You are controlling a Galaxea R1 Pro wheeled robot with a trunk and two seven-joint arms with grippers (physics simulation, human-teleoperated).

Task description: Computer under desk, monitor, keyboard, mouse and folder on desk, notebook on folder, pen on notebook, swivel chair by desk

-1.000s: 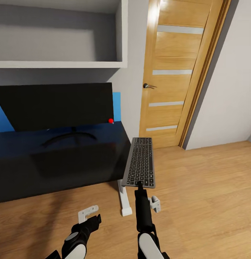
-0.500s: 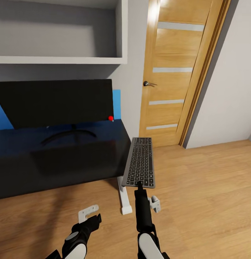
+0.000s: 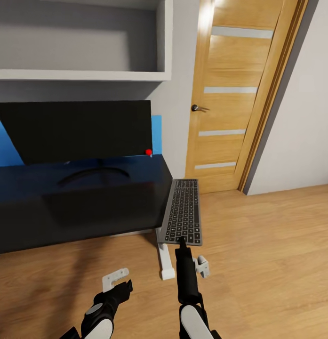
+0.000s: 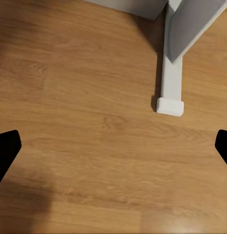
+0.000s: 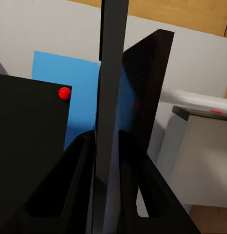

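Monitor (image 3: pixel 81 129) cut off at left on black desk (image 3: pixel 88 207); right gripper (image 3: pixel 182 241) clamps keyboard (image 3: pixel 183 211) over wood floor (image 3: pixel 267 254); left gripper (image 3: pixel 116 278) spread, empty

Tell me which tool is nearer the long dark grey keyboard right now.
Right. The right tool is shut on the long dark grey keyboard's near edge, holding it in the air beside the glossy black desk. The left tool hangs open, low over the wooden floor, apart from it.
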